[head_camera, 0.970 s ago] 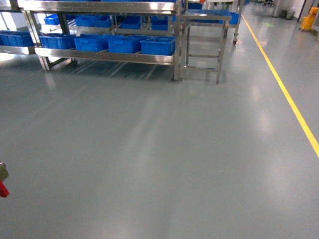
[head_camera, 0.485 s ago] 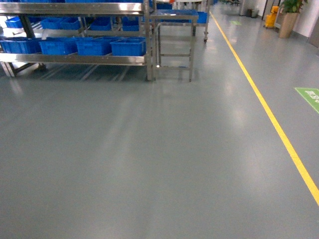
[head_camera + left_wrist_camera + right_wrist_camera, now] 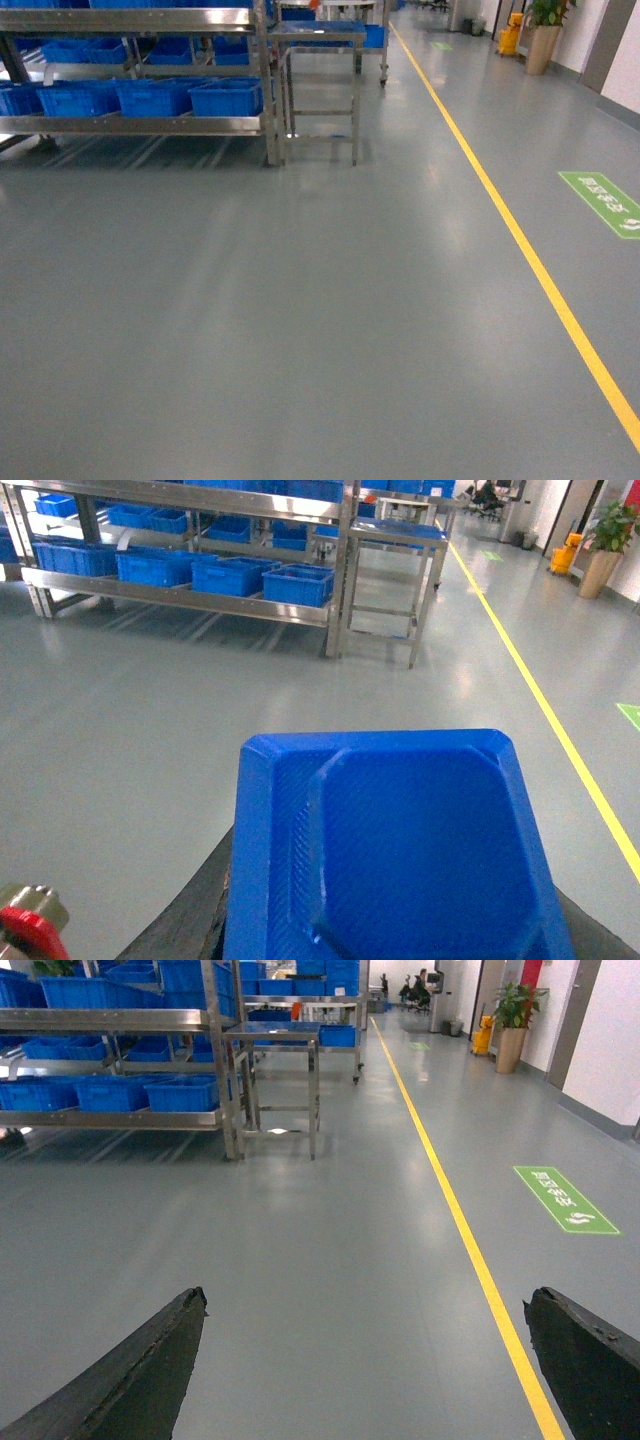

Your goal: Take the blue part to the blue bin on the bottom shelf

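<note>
Blue plastic fills the lower half of the left wrist view: the blue part (image 3: 400,850), a tray-like piece with a raised rim and an eight-sided recess, sits between the dark fingers (image 3: 185,920) of the left end effector (image 3: 390,935), which is pinching it from both sides. A red and metal fitting (image 3: 25,920) shows at the bottom left corner of that view.

The right end effector (image 3: 370,1360) is spread wide, its two dark fingers (image 3: 130,1370) at the bottom corners of its own view with only grey floor (image 3: 340,1260) between them.

In the head view neither arm appears. The steel rack (image 3: 140,70) stands far off at the upper left, and its bottom shelf (image 3: 135,125) carries a row of blue bins (image 3: 225,97) side by side. Just to the right of the rack stands a small steel bench (image 3: 318,90) with a flat bluish top. A yellow line (image 3: 500,210) runs along the floor on the right, with a green floor sign (image 3: 605,200) beyond it. A potted plant (image 3: 542,30) and a yellow mop bucket (image 3: 510,38) stand far down the aisle.

The blue part is well apart from the rack.
</note>
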You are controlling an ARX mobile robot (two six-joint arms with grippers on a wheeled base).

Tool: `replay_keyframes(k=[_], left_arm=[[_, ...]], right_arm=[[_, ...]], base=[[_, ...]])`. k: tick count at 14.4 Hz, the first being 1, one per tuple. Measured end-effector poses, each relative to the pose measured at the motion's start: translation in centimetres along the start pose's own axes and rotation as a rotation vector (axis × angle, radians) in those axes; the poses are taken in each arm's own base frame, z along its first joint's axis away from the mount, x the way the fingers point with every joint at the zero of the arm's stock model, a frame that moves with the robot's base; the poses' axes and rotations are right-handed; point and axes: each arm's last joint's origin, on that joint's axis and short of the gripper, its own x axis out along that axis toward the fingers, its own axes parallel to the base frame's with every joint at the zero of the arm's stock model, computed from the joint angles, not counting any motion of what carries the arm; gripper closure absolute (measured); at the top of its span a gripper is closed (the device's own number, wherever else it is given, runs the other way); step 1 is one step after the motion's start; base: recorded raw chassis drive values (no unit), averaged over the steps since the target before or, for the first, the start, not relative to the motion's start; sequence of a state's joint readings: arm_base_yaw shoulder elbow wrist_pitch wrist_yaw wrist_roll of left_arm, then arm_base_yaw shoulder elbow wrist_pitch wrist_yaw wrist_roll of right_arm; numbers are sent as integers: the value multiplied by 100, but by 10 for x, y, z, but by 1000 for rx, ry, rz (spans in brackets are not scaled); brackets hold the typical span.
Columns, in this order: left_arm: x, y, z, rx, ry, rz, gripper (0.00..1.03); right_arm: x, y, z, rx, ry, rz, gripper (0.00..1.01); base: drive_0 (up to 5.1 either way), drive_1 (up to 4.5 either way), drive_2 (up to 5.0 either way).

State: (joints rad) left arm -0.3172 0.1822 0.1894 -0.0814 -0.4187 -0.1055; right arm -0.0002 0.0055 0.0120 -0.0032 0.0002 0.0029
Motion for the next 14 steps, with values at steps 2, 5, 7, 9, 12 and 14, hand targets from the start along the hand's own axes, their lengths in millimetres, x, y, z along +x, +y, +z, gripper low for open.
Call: replay_keyframes(k=[2, 5, 7, 9, 12, 14], left_arm=[[0, 0, 0, 0, 1, 0, 59], [0, 0, 0, 0, 0, 0, 59], [0, 0, 0, 0, 0, 0, 59], [0, 0, 0, 0, 1, 0, 59], [0, 0, 0, 1, 1, 0, 59], [0, 0, 0, 0, 0, 0, 59]], right_arm=[[0, 0, 0, 0, 2, 0, 3], [0, 0, 0, 0, 2, 0, 3], [0, 0, 0, 0, 1, 0, 3], [0, 0, 0, 0, 3, 0, 3], [0, 0, 0, 0, 3, 0, 3], [0, 0, 0, 0, 3, 0, 3]], base=[[-10, 391, -412], [-14, 388, -415], [-12, 389, -414], [-6, 397, -408], [-6, 397, -409], [-2, 401, -405]])
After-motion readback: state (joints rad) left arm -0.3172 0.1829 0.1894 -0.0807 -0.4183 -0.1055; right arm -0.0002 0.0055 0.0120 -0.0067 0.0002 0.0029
